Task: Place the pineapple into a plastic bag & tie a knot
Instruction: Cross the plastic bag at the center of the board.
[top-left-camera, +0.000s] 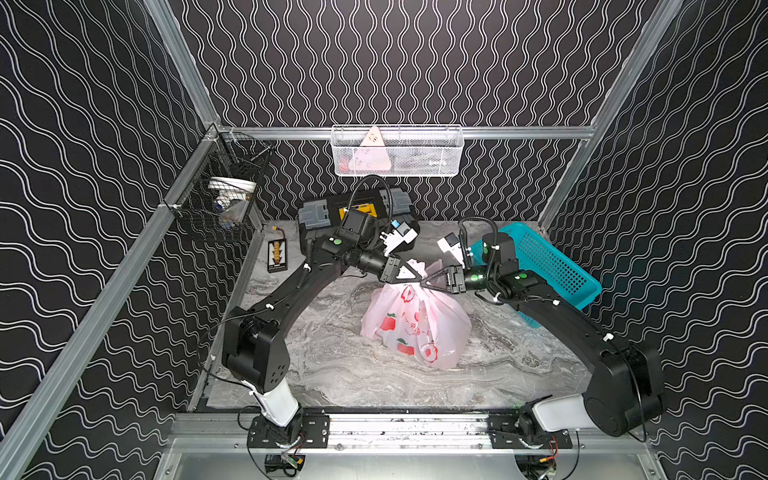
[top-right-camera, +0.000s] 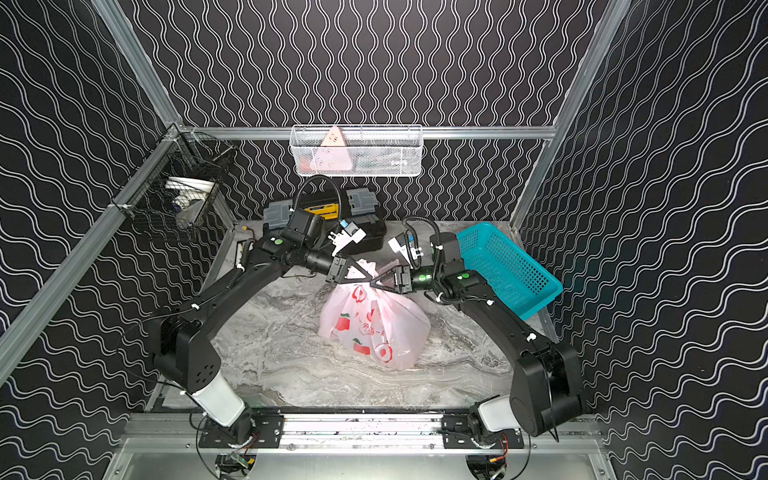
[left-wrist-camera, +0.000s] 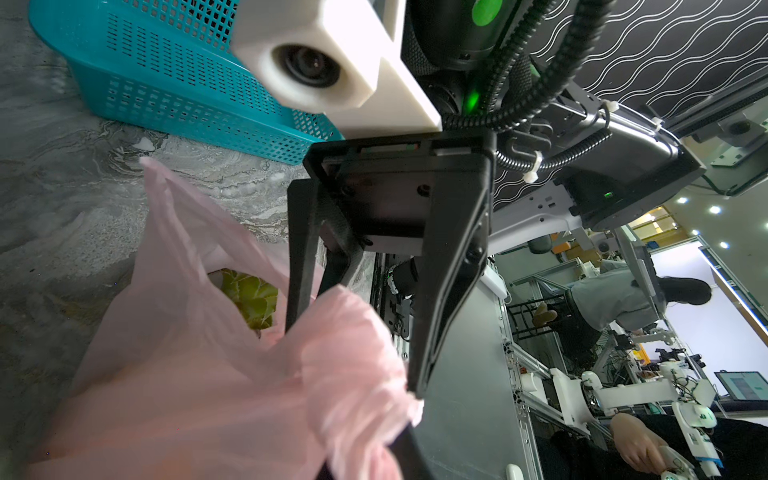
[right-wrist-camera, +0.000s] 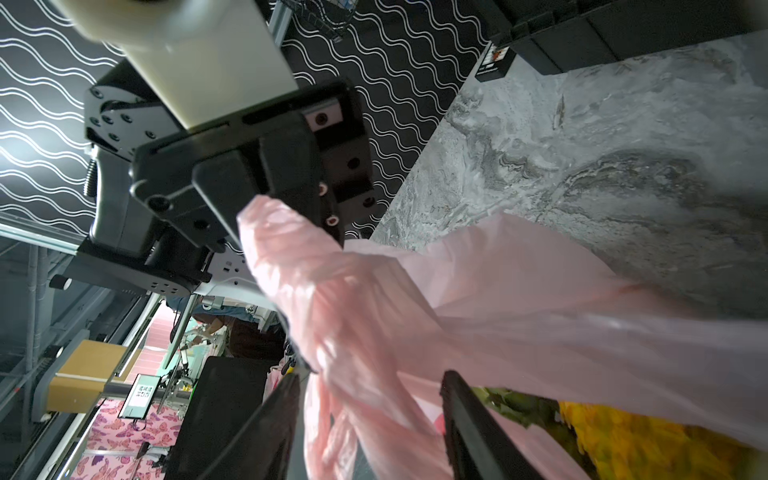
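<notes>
The pale-pink plastic bag with red apples stands on the marble table in both top views. Inside it the pineapple shows as green leaves and yellow skin. Above the bag's top my left gripper is shut on a bunched handle strip. My right gripper meets it from the other side. Its fingers stand apart, open, and a loose pink strip runs between them. The handles bunch into a twist; whether it is a knot I cannot tell.
A teal perforated basket leans at the right, behind my right arm. A black toolbox stands at the back, and a small black device lies to its left. A white mesh basket and a black wire basket hang on the frame.
</notes>
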